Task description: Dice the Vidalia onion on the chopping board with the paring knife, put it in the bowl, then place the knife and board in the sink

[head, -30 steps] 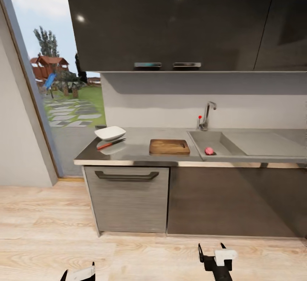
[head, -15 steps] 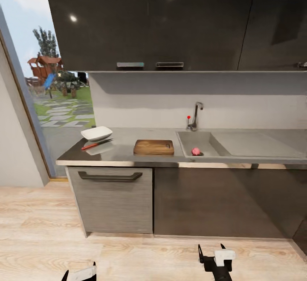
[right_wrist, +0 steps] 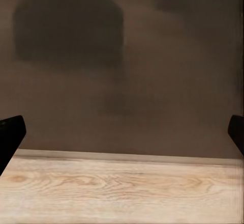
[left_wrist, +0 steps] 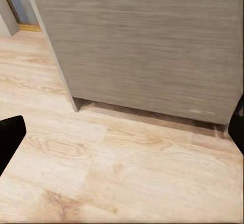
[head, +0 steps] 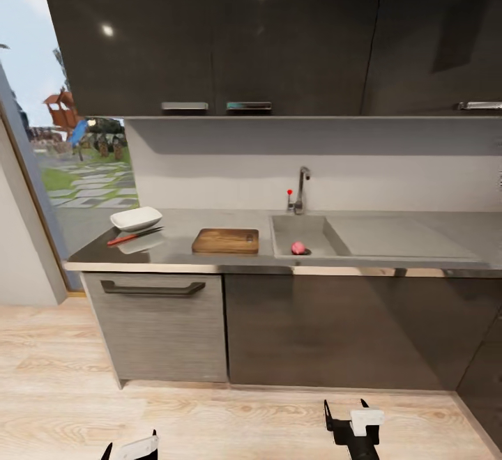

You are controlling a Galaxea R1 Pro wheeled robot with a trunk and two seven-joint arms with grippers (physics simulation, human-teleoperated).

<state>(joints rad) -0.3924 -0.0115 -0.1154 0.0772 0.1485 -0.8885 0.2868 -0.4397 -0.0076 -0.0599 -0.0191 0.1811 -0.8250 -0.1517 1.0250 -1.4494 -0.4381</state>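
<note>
The pinkish-red Vidalia onion (head: 298, 247) lies in the steel sink (head: 317, 226), below the chrome tap (head: 300, 190). Left of the sink, the wooden chopping board (head: 226, 240) lies flat on the grey countertop (head: 181, 226). Further left are the red-handled paring knife (head: 132, 237) and, just behind it, the white bowl (head: 136, 218). My left gripper (head: 130, 449) and right gripper (head: 346, 411) hang low over the floor, far short of the counter. Both are open with nothing between the fingers, as the wrist views show with fingertips (left_wrist: 10, 137) (right_wrist: 10, 132) wide apart.
Dark cabinets run under the counter, with a lighter grey handled front (head: 162, 324) at the left. Dark wall cabinets (head: 230, 35) hang above. A doorway (head: 77, 167) to a garden opens at the left. Wood floor (head: 209, 422) lies between me and the cabinets.
The whole head view has shifted: counter and sink slid leftward in the picture, so the camera has moved rightward. Both grippers hold the same pose.
</note>
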